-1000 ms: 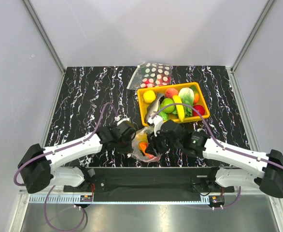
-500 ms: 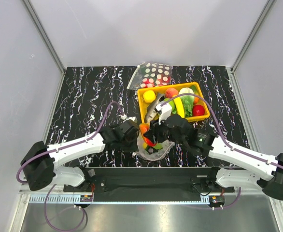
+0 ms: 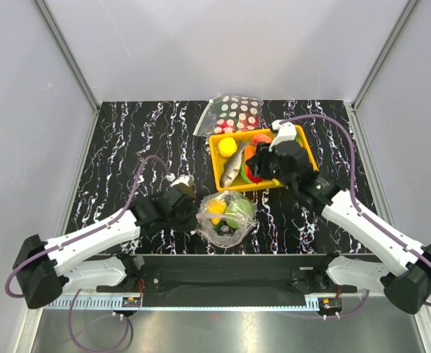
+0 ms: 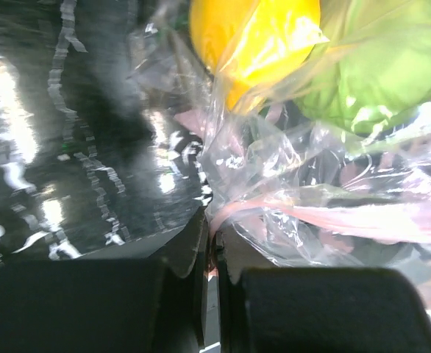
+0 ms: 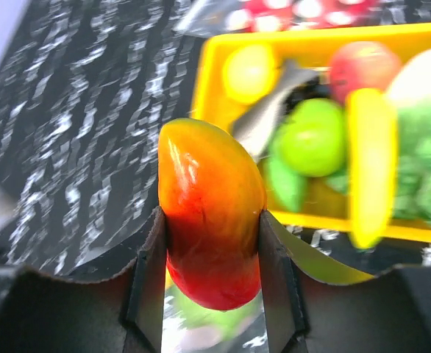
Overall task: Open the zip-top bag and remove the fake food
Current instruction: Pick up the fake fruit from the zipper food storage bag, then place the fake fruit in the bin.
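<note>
Clenched on a glossy orange-red plastic toy fruit (image 5: 210, 198), the right gripper (image 5: 212, 276) has carried it from the crinkly see-through zip-top bag (image 3: 226, 224) to above the yellow plastic tray (image 3: 213, 158), while the left gripper (image 4: 210, 239) still pinches that bag at the table's near edge, yellow and green toy pieces (image 3: 235, 211) left inside

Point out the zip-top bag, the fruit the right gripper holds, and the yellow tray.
zip-top bag (image 4: 333, 218): left wrist view, pink zip strip.
orange-red fruit (image 5: 212, 213): right wrist view, middle of skin.
yellow tray (image 5: 205, 87): right wrist view, left wall.
</note>
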You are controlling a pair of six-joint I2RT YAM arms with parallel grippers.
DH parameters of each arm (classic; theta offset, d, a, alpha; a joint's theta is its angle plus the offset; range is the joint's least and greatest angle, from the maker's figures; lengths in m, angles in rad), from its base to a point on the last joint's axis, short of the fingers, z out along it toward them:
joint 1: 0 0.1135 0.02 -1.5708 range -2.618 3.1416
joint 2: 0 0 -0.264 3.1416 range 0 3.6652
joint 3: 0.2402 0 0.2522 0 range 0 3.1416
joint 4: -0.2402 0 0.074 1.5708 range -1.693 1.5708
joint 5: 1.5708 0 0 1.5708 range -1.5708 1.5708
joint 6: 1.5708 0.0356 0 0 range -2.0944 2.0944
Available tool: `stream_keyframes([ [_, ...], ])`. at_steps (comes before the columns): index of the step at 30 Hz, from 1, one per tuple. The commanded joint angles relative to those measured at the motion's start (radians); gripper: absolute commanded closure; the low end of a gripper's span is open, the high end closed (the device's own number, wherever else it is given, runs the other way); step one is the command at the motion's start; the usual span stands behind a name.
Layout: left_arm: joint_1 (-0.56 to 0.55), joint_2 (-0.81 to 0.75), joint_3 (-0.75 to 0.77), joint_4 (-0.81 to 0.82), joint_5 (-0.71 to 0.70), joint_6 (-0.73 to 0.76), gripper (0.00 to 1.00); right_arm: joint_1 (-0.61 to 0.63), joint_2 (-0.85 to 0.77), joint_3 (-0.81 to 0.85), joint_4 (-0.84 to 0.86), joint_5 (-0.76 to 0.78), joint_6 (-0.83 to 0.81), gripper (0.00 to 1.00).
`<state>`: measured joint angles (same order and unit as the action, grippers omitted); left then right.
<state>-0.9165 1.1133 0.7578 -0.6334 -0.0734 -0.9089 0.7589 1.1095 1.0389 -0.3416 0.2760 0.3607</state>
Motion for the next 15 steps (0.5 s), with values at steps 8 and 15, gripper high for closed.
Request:
stream_keyframes([
  [8,0.051,-0.227,0.084,-0.245,-0.195,0.004,0.94,-0.213,0.238,0.153,0.015,-0.208,-0.114,1.00],
  [15,0.079,-0.260,0.117,-0.331,-0.236,0.019,0.93,-0.213,0.435,0.274,0.026,-0.305,-0.135,1.00],
])
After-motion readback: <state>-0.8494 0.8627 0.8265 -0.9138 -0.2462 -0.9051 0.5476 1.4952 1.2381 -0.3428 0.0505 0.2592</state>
